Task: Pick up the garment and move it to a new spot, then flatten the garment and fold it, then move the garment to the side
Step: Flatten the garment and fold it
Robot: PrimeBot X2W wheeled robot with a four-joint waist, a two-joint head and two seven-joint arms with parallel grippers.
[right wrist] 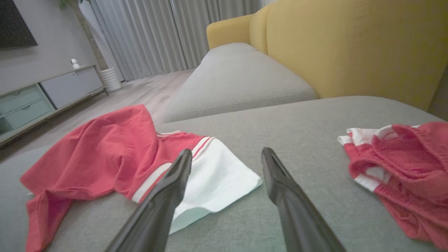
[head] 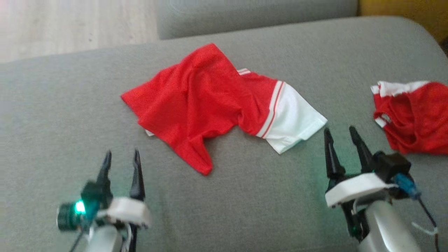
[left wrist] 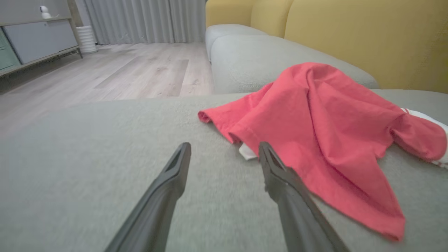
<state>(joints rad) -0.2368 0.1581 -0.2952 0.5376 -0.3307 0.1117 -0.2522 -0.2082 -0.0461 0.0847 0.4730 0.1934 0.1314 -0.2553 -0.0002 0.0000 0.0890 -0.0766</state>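
The red garment (head: 210, 101) lay in a crumpled heap in the middle of the grey sofa seat (head: 63, 115). Its white sleeve (head: 294, 122) stuck out to the right, and a pointy red corner (head: 204, 166) stuck out toward the robot. The left fingers (head: 137, 175) were spread open and held nothing. They were near the garment but not touching it. The right fingers (head: 330, 154) were open and empty too, just beside the white sleeve. Another red and white garment (head: 413, 119) sat bunched up on the right, well apart from the first one.

I think the flattening step was in hand, because the garment lay on the seat but was all lumpy. Next, each set of fingers would need to pinch an edge, one on the red side and one on the white sleeve. Then they would pull gently apart until the cloth went smooth.
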